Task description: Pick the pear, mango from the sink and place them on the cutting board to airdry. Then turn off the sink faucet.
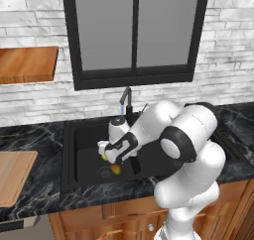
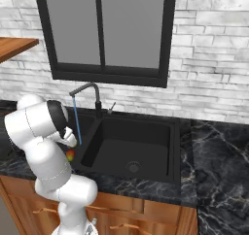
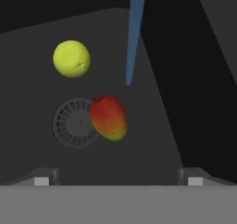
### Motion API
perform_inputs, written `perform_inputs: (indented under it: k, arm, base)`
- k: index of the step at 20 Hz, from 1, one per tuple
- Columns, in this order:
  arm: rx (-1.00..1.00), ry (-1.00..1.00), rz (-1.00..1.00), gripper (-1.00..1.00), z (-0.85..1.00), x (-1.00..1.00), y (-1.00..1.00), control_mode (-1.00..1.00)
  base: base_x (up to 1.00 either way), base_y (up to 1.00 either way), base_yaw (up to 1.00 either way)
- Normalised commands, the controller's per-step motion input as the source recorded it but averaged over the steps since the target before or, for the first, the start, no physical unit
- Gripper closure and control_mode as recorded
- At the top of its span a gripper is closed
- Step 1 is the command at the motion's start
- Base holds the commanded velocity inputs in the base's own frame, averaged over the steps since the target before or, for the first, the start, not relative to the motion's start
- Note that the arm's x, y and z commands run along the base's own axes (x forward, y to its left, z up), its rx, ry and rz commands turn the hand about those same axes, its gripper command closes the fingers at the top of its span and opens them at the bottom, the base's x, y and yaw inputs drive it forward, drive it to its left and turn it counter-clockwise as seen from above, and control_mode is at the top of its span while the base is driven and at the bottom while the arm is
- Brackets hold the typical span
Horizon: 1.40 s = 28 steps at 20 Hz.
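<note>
Two fruits lie on the floor of the left basin of the sink, both ahead of the fingers in the hand view. The mango sits nearest, just beyond the fingers and roughly centred between them, its edge overlapping the round drain, which lies toward the left finger's side. The pear rests farther out, past the drain, apart from the mango and nearer the left finger's line. A thin blue water stream falls beyond the mango, slightly toward the right finger's side, from the sink faucet, whose silver lever stands beside its post.

The fingers are spread wide, one tip at each lower corner of the hand view, with nothing between them; they hover above the basin floor, touching neither fruit.

From the left base view the hand reaches down into the basin over the fruit. The cutting board lies on the dark marble tabletop, well apart from the fingers, left of the sink.
</note>
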Motion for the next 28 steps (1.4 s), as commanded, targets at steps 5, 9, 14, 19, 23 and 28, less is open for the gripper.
perform_inputs:
  k: [5,9,14,19,23,28]
  arm:
    - [0.00,0.02,-0.05,-1.00,-0.14,0.17,0.05,-1.00]
    - [0.00,0.03,-0.05,-1.00,-0.16,0.15,0.06,-1.00]
    - [0.00,0.03,-0.05,-1.00,-0.19,0.13,0.06,-1.00]
    - [0.00,0.02,-0.05,-1.00,-0.20,0.08,0.01,-1.00]
    - [0.00,0.02,-0.05,-1.00,-0.21,0.07,0.00,-1.00]
    - [0.00,0.01,-0.03,-1.00,-0.18,0.03,0.00,-1.00]
  base:
    - [0.00,0.00,0.00]
    - [0.00,0.00,0.00]
    - [0.00,0.00,0.00]
    - [0.00,0.00,0.00]
    - [0.00,0.00,0.00]
    - [0.00,0.00,0.00]
